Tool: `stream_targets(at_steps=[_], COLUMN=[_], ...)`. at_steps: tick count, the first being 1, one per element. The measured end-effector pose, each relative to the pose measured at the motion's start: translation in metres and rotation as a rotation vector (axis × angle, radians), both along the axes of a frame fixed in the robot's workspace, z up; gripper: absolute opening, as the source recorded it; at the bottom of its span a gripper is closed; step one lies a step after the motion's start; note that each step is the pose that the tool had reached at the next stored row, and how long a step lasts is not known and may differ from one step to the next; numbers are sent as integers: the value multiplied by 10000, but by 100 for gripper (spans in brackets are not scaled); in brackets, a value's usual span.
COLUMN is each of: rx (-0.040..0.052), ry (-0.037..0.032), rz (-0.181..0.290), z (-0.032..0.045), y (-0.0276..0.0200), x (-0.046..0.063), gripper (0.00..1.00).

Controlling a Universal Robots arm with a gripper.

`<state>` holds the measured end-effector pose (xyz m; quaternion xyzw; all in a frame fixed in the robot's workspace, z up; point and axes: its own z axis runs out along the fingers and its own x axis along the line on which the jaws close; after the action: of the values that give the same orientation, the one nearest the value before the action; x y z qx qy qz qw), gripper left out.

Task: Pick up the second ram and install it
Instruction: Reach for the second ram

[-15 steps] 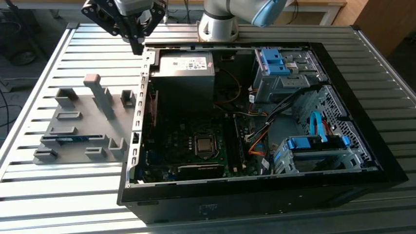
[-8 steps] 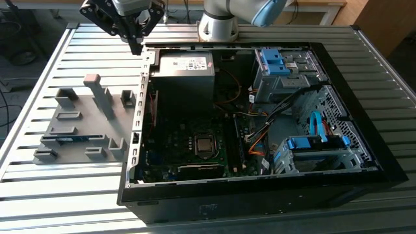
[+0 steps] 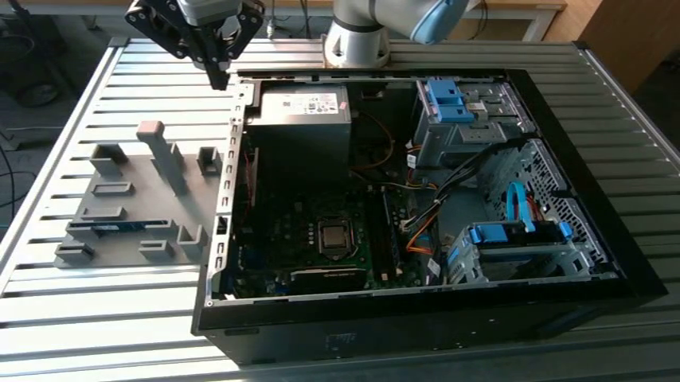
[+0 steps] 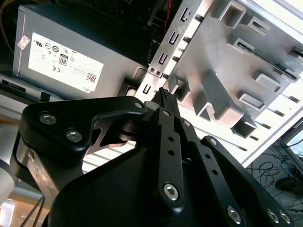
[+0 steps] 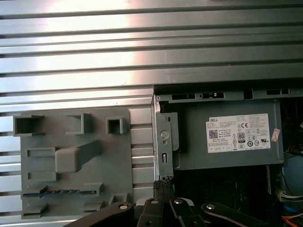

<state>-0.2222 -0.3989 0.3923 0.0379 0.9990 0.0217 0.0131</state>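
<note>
The second ram (image 3: 117,227) is a thin blue stick lying in a slot of the grey holder plate (image 3: 133,171), near that plate's front edge on the exterior view's left. In the first wrist view it shows edge-on as a dark strip (image 5: 59,191) in the plate (image 5: 118,161). My gripper (image 3: 220,79) hangs high over the back left corner of the open computer case (image 3: 425,310), well away from the ram. Its fingers are shut to a point with nothing between them, as both wrist views show (image 4: 164,94) (image 5: 164,182).
The grey power supply (image 3: 302,111) sits in the case's back left corner, right below the gripper. The motherboard (image 3: 318,239) lies on the case floor. Blue drive brackets (image 3: 451,99) and cables fill the exterior view's right. A tall post (image 3: 159,155) rises from the holder plate.
</note>
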Motion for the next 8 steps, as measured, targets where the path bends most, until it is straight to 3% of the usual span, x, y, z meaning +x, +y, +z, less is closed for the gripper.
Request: stream_targets(at_steps=[8], rx=[0], ry=[0], rz=[0], z=[0], y=[0], x=[-57], gripper=[11])
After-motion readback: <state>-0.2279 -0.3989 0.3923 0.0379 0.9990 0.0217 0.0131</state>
